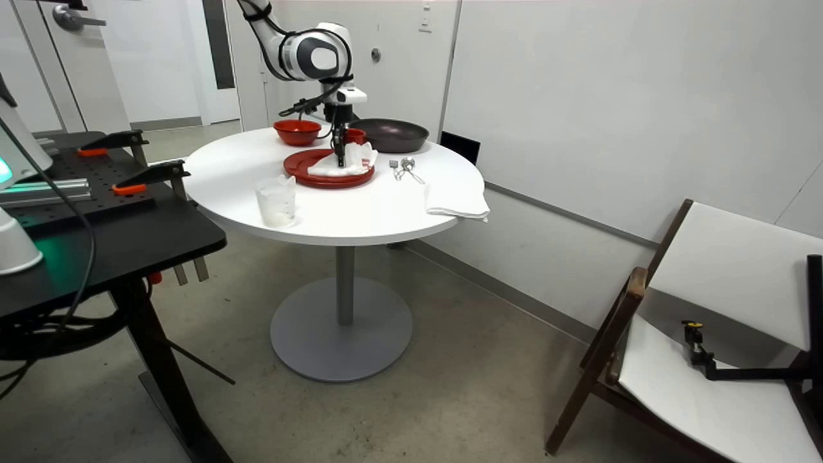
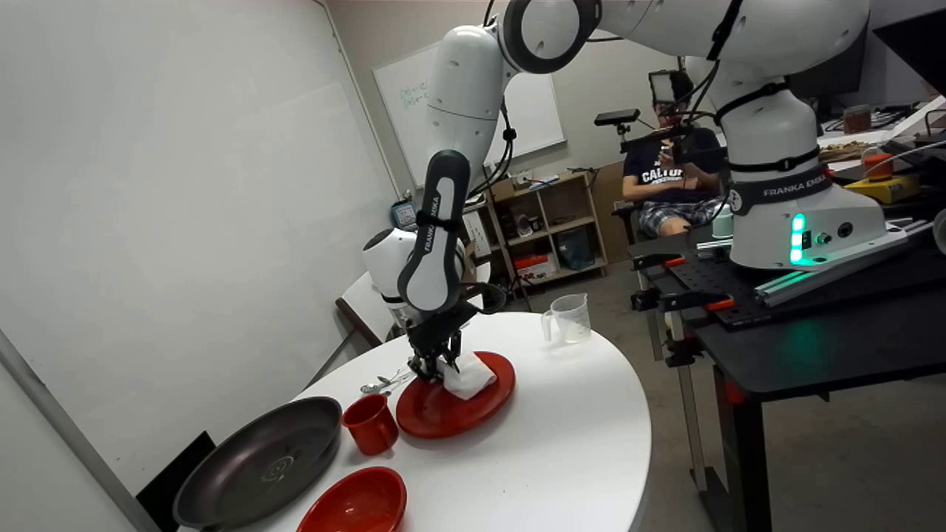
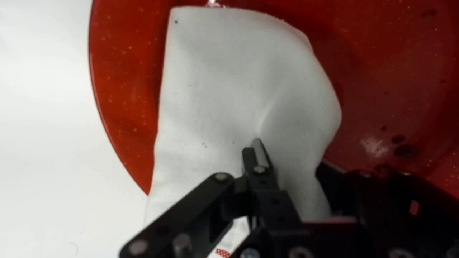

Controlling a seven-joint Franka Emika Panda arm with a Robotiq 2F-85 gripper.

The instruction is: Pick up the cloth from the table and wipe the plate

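The cloth (image 3: 229, 89) lies on the plate (image 3: 120, 89), and we have our gripper (image 3: 256, 145) clenched on it, pointing down; in the wrist view a crease runs from the pinch toward one o'clock. In that view bare red plate shows at nine o'clock from the pinch, and dark spots (image 3: 405, 150) mark the plate at three. For the rest we set the clock on the plate, as it looks in an exterior view. At one o'clock the mug (image 1: 356, 136) stands upright near the plate. At two we see the pan (image 1: 390, 136), at three the cutlery (image 1: 407, 164), and between three and four a folded napkin (image 1: 453, 202) whose corner hangs past the rim of the table (image 1: 373, 212). The jug (image 1: 276, 206) stands at eight, the bowl (image 1: 297, 135) between ten and eleven. The plate and all of these rest on the table. Farther out we find the black desk (image 1: 141, 241) at eight and a chair (image 1: 726, 276) at four. In an exterior view our arm's base (image 2: 768, 222) stands on the desk, its lights (image 2: 797, 240) green, and a person (image 2: 661, 176) sits well beyond it.
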